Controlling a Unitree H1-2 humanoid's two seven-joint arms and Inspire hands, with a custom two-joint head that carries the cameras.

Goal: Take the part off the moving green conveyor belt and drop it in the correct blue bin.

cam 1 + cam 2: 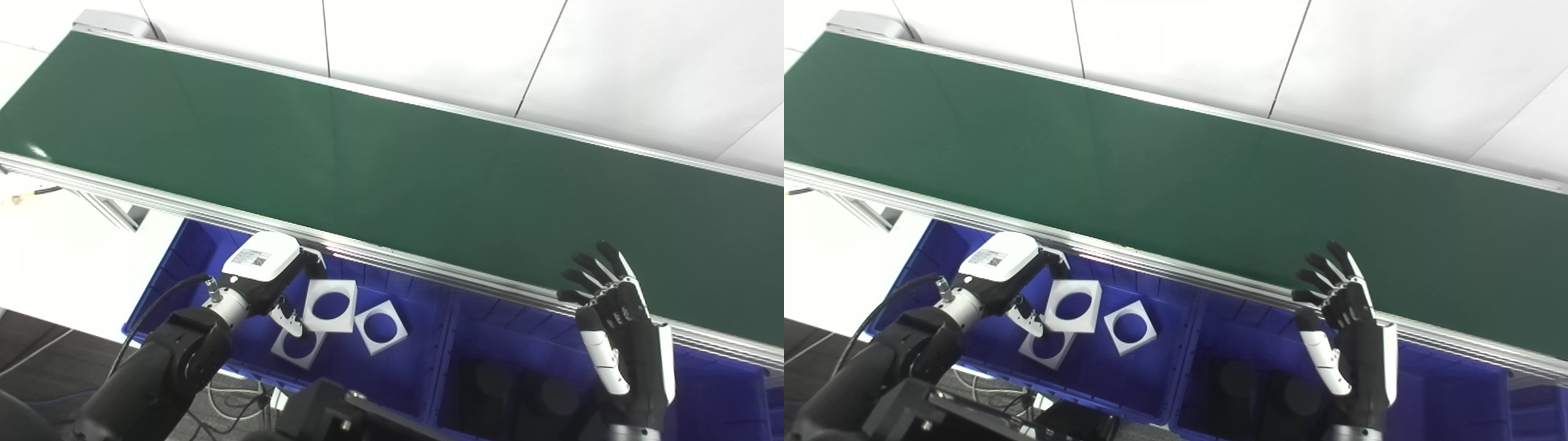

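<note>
No part lies on the green conveyor belt [392,165]. My left hand [269,275] hangs over the left blue bin [177,263], just under the belt's near rail. A white square part with a round hole [331,305] sits between its fingers and thumb, held by its left edge and looking raised above the bin floor. Two more white square parts [381,327] [1047,348] lie flat in that bin. My right hand [618,324] is upright at the belt's near edge on the right, fingers spread and holding nothing.
A second blue bin [490,343] to the right holds dark round parts, dim in shadow. The aluminium rail [429,266] of the belt overhangs both bins. White floor panels lie beyond the belt, and cables trail at lower left.
</note>
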